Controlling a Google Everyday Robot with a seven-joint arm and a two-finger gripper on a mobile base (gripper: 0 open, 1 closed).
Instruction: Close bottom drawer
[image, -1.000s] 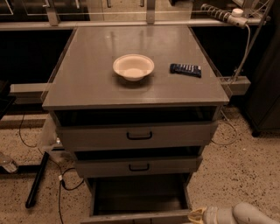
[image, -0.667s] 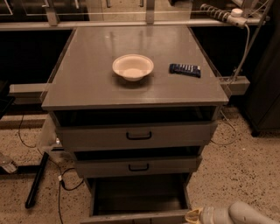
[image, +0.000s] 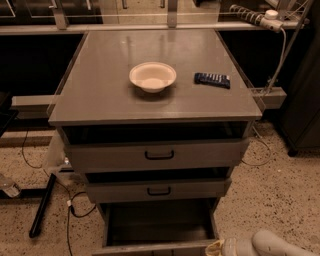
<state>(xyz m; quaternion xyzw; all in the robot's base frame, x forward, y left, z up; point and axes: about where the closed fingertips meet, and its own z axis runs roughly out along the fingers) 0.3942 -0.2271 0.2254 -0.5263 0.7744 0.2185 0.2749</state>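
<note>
Bottom drawer (image: 160, 226) open, hand (image: 218, 247) by its front

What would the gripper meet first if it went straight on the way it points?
The gripper, at the lower right, points left. It would probably first meet the right end of the open bottom drawer, at its front; depth is unclear.

Grey metal bottom drawer (image: 159, 225), lowest in the stack, stands pulled out farther than the two drawers above (image: 159, 172), level, its dark inside open to view, front edge at the bottom border, with the gripper (image: 216, 248) just beside its front right corner.
</note>
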